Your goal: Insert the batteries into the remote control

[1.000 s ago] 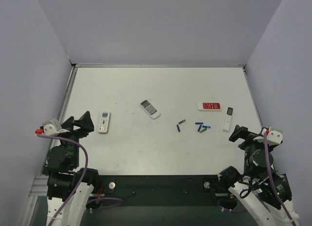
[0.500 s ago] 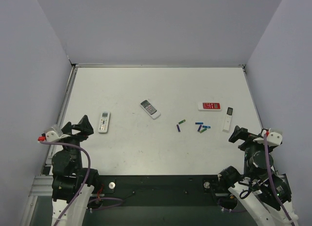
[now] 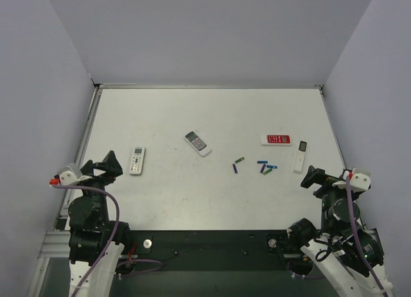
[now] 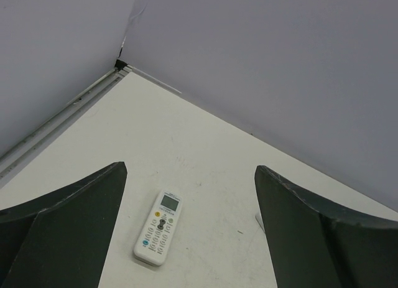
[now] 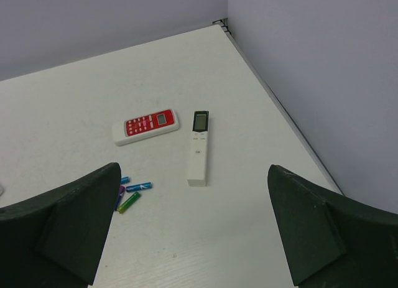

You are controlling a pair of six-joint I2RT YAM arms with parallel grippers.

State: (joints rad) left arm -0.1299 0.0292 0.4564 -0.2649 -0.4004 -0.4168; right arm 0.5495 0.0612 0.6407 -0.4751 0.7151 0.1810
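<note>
Two grippers, both jaws spread wide and holding nothing, hover high at the near edge of the table (image 3: pixel 192 194). Left gripper (image 4: pixel 189 170) is just short of the remote (image 4: pixel 158 227), which lies face up and untouched on the left side. Right gripper (image 3: pixel 318 176) faces the loose batteries (image 5: pixel 138 186), scattered near a red remote (image 5: pixel 146 125) and a slim remote (image 5: pixel 198 149), well apart from the remote.

Left pincer (image 3: pixel 101 163) drawn back, slightly lower
</note>
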